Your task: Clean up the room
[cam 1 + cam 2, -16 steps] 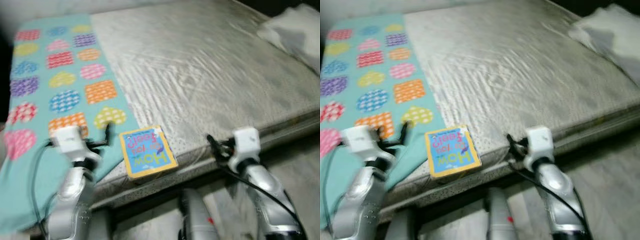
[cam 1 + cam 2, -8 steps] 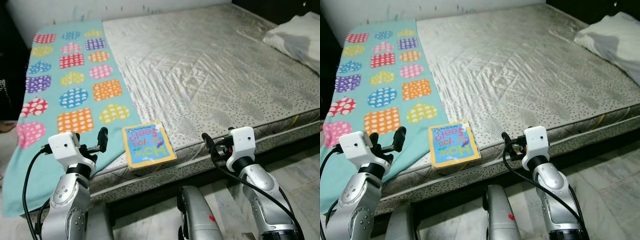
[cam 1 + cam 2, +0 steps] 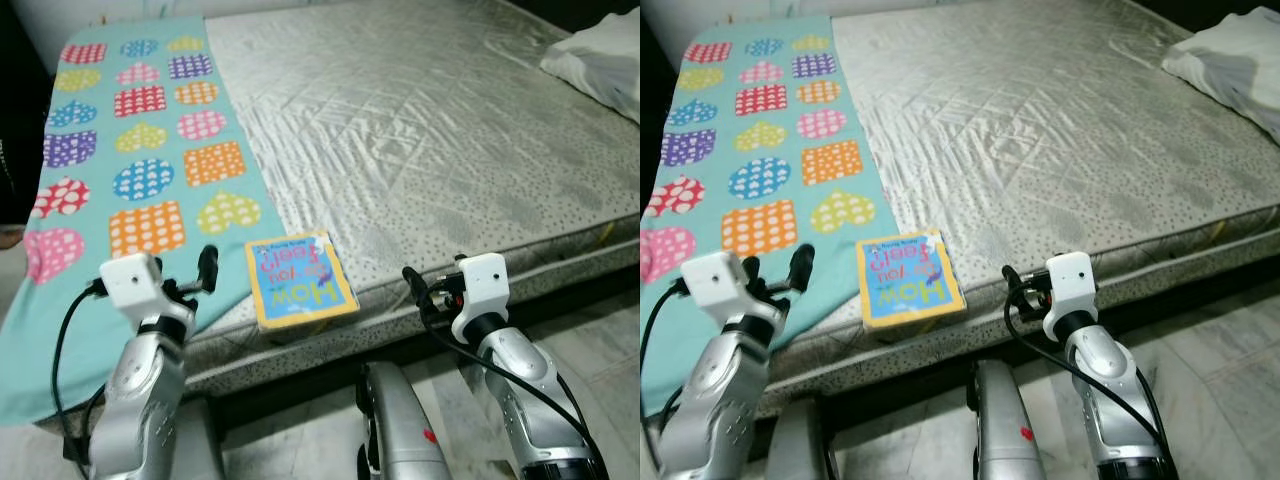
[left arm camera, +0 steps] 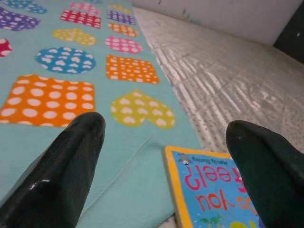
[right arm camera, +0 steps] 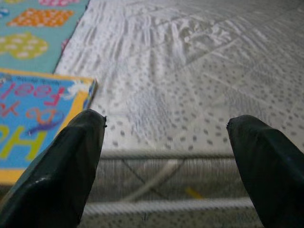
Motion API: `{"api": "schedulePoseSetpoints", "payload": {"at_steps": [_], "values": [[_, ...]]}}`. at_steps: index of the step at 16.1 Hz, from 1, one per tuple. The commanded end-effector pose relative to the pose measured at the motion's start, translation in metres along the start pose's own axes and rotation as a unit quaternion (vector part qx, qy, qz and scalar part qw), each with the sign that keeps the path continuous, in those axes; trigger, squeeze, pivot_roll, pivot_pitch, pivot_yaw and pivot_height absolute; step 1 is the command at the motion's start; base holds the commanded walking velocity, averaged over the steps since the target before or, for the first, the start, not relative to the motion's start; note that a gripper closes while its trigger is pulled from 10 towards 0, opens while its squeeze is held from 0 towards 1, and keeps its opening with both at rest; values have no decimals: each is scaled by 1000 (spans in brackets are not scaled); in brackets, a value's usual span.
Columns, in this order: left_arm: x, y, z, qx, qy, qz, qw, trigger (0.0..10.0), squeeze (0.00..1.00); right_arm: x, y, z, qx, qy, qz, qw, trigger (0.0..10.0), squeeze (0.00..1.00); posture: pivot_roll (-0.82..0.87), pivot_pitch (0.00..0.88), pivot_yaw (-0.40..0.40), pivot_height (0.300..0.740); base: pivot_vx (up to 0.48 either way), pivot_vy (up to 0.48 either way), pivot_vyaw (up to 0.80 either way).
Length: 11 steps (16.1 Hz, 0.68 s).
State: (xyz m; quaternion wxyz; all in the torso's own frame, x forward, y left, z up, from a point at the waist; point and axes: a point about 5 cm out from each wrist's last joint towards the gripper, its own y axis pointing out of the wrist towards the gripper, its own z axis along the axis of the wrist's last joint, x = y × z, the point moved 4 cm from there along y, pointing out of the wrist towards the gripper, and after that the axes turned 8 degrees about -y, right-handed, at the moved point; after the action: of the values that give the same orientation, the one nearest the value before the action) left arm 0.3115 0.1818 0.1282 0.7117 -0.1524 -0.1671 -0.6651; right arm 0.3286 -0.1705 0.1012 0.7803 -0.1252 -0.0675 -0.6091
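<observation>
A blue children's book with a yellow border (image 3: 298, 278) lies flat at the near edge of the mattress (image 3: 430, 130), partly on the teal blanket with coloured hearts and squares (image 3: 130, 170). My left gripper (image 3: 200, 272) hovers open just left of the book, at the blanket's near edge; the book's corner (image 4: 213, 190) lies between and beyond its fingers (image 4: 71, 171). My right gripper (image 3: 415, 285) is open at the mattress edge, to the right of the book (image 5: 33, 128), with nothing between its fingers (image 5: 263, 166).
A white pillow (image 3: 600, 60) lies at the far right of the bed. The marble floor (image 3: 590, 310) runs along the near right. The robot's own body (image 3: 395, 430) stands close against the bed frame.
The camera has steadied from blur and tilted slightly, shifting the whole scene. Both grippers stay open at the bed's edge on either side of the book; the book has not moved.
</observation>
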Motion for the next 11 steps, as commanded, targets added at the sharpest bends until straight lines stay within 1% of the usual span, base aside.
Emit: {"api": "schedulePoseSetpoints", "payload": {"at_steps": [1,2,3,5,7,9,10,11], "values": [[2,2,-2,-1,0,8,1000,10000,0,2,4,5,5,-20,3,1000,10000,0,-155,133,19,499,0,0,0],[2,4,-6,-12,-3,10,1000,10000,0,4,6,9,9,-25,0,1000,10000,0,-159,139,18,499,0,0,0],[-3,7,-10,-21,-14,22,999,10000,0,8,7,12,11,-26,-5,1000,10000,0,-164,145,19,499,0,0,0],[-7,11,-10,-25,-19,33,999,10000,0,9,3,12,12,-28,-7,1000,10000,0,-178,155,22,499,0,0,0],[-12,18,-13,-33,-12,46,998,10000,0,10,-5,8,7,-31,-9,999,10000,0,-196,160,27,499,0,0,0],[-19,21,-14,-36,-7,58,998,10000,0,14,-13,6,1,-33,-16,999,10000,0,-213,162,33,499,0,0,0],[-23,23,-15,-39,-4,65,997,10000,0,16,-17,5,-1,-35,-21,999,10000,0,-228,164,37,499,0,0,0],[-34,25,-21,-60,7,82,995,10000,0,21,-26,3,-5,-38,-29,999,10000,0,-240,166,37,499,0,0,0]]}}
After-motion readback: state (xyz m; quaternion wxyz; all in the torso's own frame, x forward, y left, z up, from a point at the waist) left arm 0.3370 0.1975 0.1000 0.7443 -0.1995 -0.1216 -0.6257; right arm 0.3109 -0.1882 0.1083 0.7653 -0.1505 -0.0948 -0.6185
